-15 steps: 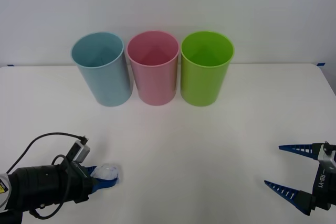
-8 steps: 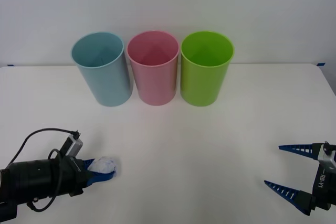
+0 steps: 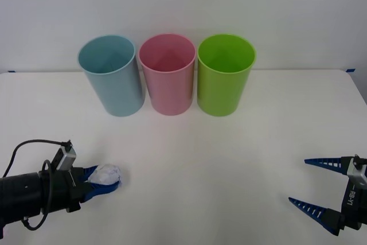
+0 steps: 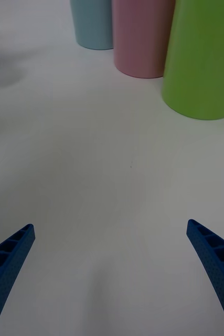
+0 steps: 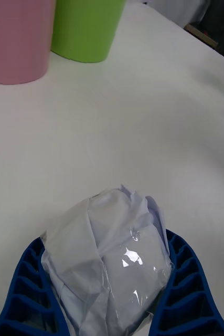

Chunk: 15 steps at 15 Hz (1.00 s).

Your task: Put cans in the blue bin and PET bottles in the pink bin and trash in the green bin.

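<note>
Left pincer (image 3: 103,183) at lower left of front view, low over the white surface (image 3: 229,159), blue fingers (image 5: 188,286) pressed in on the trash (image 3: 106,174) from both sides; wad bulges out between & above them. Left wrist view: trash (image 5: 109,262) = crumpled white wrap w/ clear shiny patches, wedged between the two ribbed fingers, touching both; it is held clear of the surface. Black arm w/ looping cable runs off frame left behind the pincer. Right pincer (image 3: 317,185) at lower right of front view, spread wide, holding nothing, touching nothing; in right wrist view its two tips sit at the bottom corners w/ bare surface between. Three bins upright in a row at upper centre of front view, against back wall: blue bin (image 3: 110,75) leftmost, pink bin (image 3: 167,73) middle, green bin (image 3: 224,74) right of it; pink just beside both neighbours, rims nearly touching. Trash well apart from all bins, below & left of the blue one in frame.
</note>
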Each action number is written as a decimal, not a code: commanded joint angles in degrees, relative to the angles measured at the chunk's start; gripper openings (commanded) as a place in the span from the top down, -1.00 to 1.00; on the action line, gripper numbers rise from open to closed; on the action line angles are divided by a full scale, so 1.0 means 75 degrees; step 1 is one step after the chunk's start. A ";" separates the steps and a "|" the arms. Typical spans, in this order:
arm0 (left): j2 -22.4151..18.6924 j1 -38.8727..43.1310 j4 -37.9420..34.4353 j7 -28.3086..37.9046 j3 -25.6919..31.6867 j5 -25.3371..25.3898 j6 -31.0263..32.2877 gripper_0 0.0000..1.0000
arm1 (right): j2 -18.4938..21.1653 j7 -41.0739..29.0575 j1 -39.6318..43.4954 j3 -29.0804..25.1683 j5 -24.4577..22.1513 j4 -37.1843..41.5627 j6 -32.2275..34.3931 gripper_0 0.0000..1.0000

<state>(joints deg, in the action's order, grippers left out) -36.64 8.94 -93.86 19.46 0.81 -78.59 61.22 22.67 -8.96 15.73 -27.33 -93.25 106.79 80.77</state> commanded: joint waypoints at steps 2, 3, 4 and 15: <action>0.0432 0.0015 -0.0048 -0.0696 0.0853 0.0471 0.1107 1.00 | 0.0000 0.0000 0.0000 0.0000 0.0000 0.0000 0.0000 -1.00; 0.0432 0.0027 -0.0153 -0.0743 0.0923 0.0706 0.1236 1.00 | 0.0000 0.0000 0.0000 0.0000 0.0000 0.0000 0.0000 -1.00; 0.0432 0.0062 -0.0235 -0.0755 0.1017 0.0999 0.1400 1.00 | 0.0000 0.0000 0.0000 0.0000 0.0000 0.0000 0.0000 -1.00; 0.0420 -0.0360 -0.0669 -0.1423 0.1263 0.4128 0.1295 1.00 | 0.0000 0.0000 0.0000 0.0000 0.0000 0.0000 0.0000 -1.00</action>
<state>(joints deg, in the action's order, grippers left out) -33.44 6.18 -98.02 8.68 9.77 -48.19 71.81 22.67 -8.96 15.73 -27.33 -93.25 106.79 80.77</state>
